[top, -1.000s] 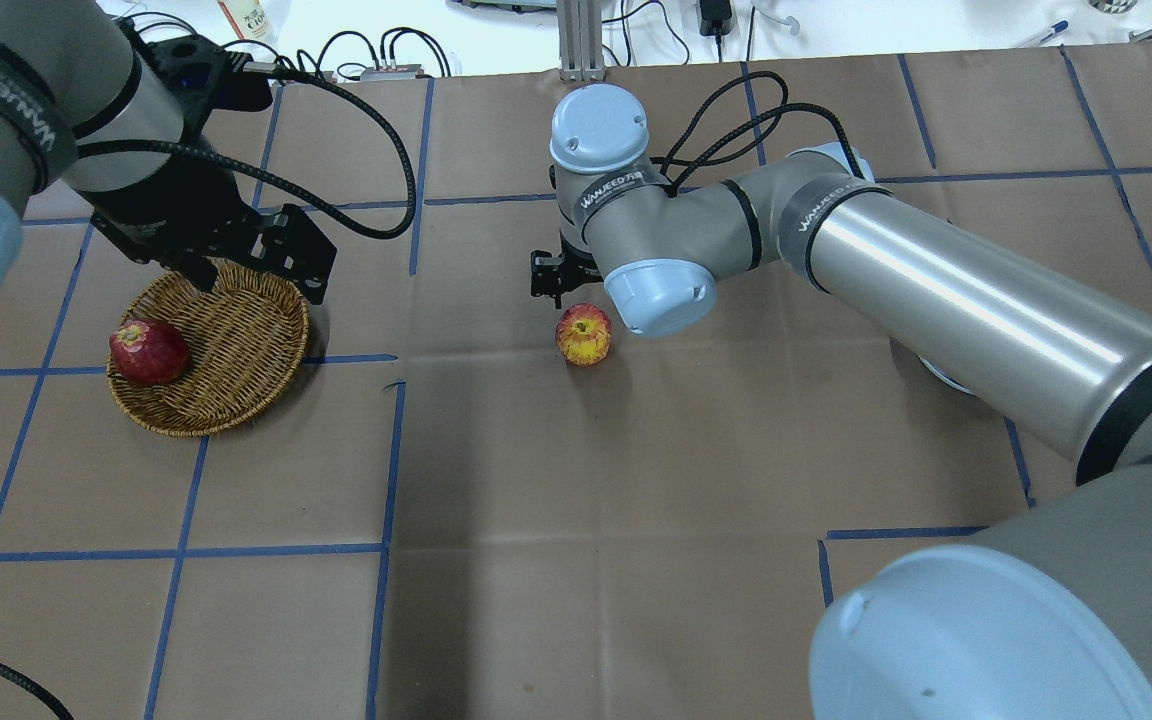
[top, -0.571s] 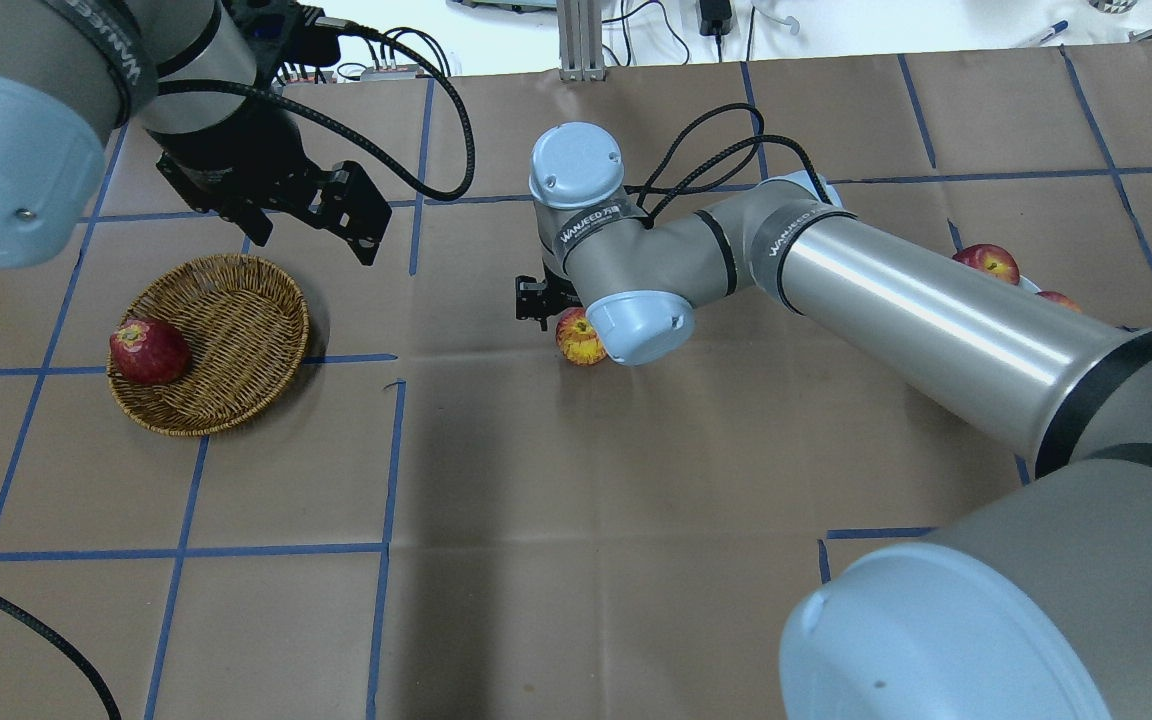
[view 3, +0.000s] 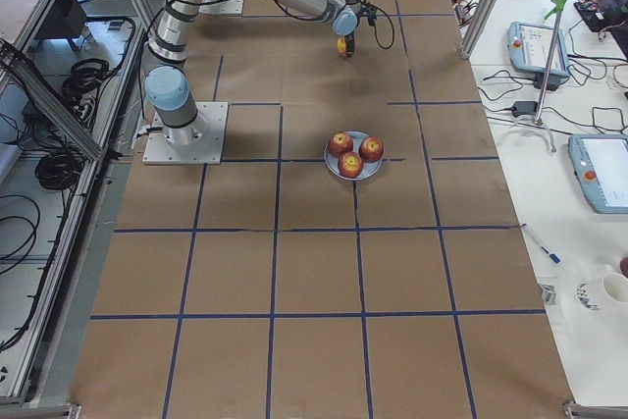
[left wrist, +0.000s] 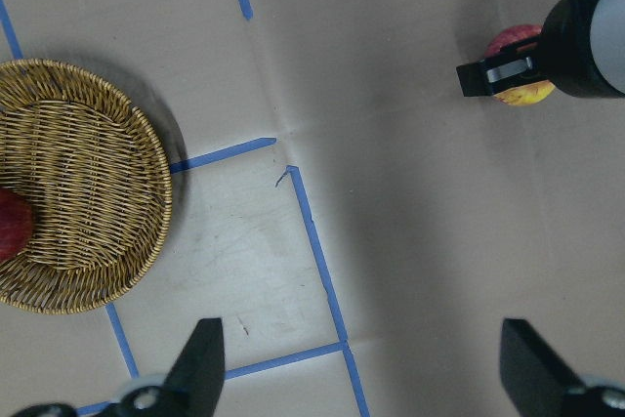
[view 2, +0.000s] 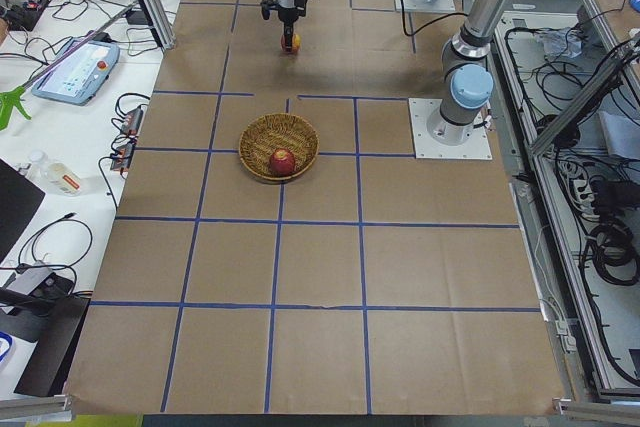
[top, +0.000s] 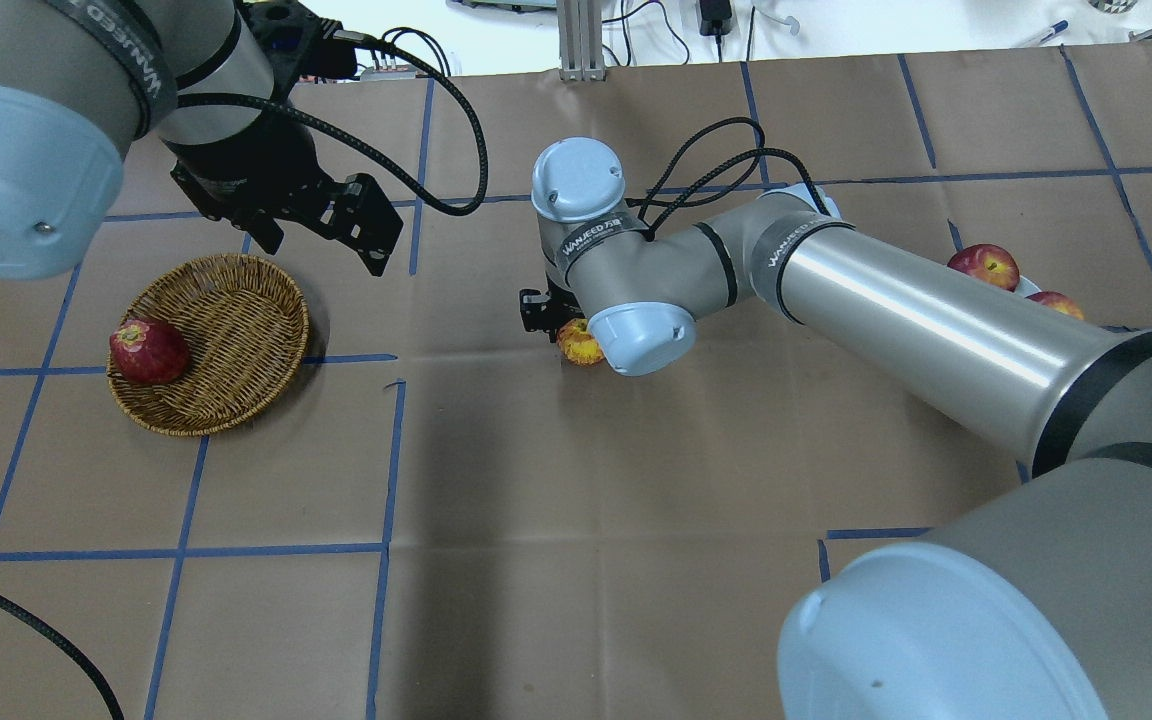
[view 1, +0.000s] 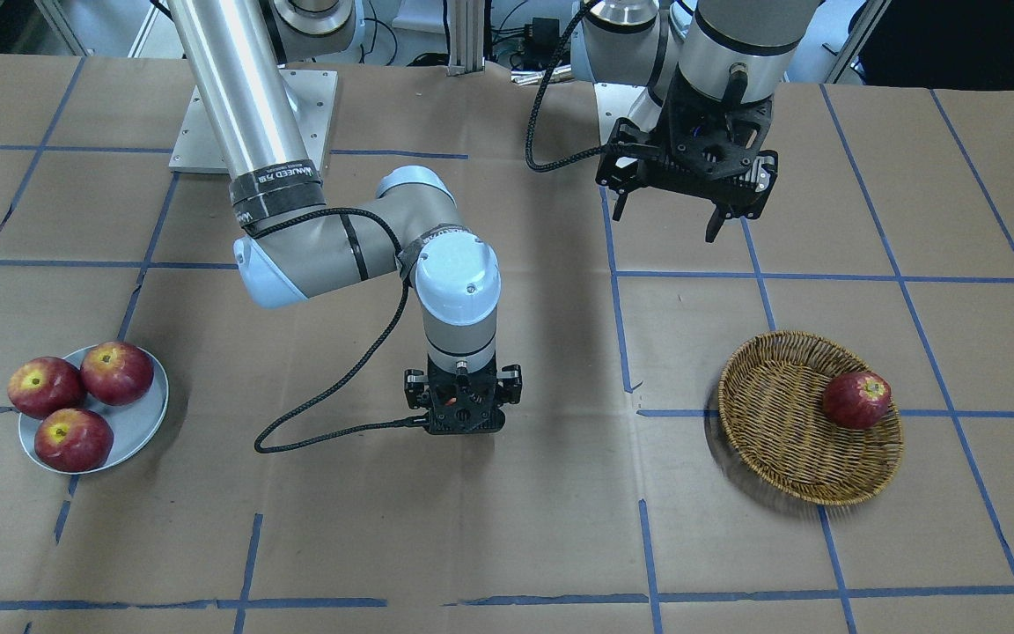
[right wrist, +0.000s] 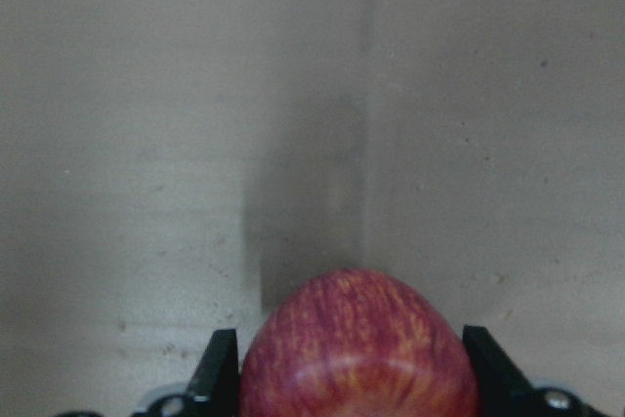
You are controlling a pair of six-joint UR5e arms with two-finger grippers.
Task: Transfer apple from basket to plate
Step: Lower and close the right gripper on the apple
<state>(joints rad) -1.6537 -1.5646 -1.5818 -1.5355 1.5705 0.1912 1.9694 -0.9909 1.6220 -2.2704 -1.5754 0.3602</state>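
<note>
The apple [right wrist: 359, 349], streaky pinkish-red with yellow, lies on the table paper near the middle [top: 578, 343]. My right gripper [view 1: 463, 421] points straight down over it, and its fingers [right wrist: 223, 370] are on either side of the apple, just starting to close but not yet gripping it, at table level. My left gripper [top: 326, 258] is open and empty, hanging above the table just behind the wicker basket [top: 226, 330]. The pale blue-grey plate [view 1: 139, 421] sits far on the robot's right side, apart from both grippers.
A darker red apple [top: 148, 351] lies at the basket's outer edge. Three dark red apples [view 1: 76, 396] fill most of the plate. Blue tape lines cross the brown paper. Cables and devices lie beyond the table's ends.
My right gripper moved from beside the apple to over it and came down around it. My left arm drew back from over the basket.
</note>
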